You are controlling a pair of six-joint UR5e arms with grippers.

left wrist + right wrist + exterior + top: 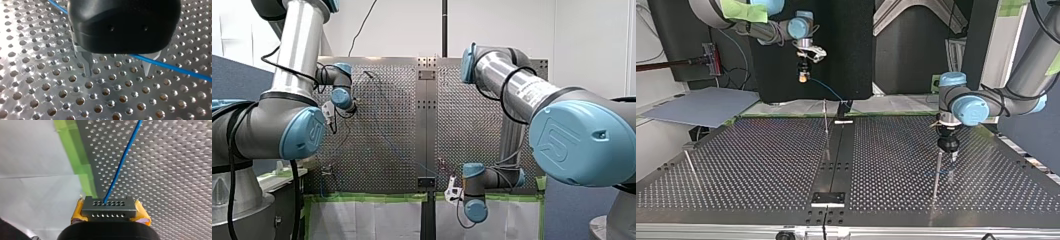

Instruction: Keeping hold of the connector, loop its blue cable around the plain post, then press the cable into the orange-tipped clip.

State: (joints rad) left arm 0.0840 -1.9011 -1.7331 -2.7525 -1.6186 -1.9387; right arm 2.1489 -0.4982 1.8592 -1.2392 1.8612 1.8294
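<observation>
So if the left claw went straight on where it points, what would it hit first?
Probably the perforated table: my left claw points straight down at it. The blue cable crosses between its open fingers, but depth there is unclear.

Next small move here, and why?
Probably nudge my left hand sideways to centre the blue cable between its open fingers. The cable crosses at one finger, off-centre, while my right hand grips the connector.

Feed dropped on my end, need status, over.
Right end effector shut on connector. Left end effector open, low over perforated table, blue cable crossing beneath. No obstruction seen.
</observation>
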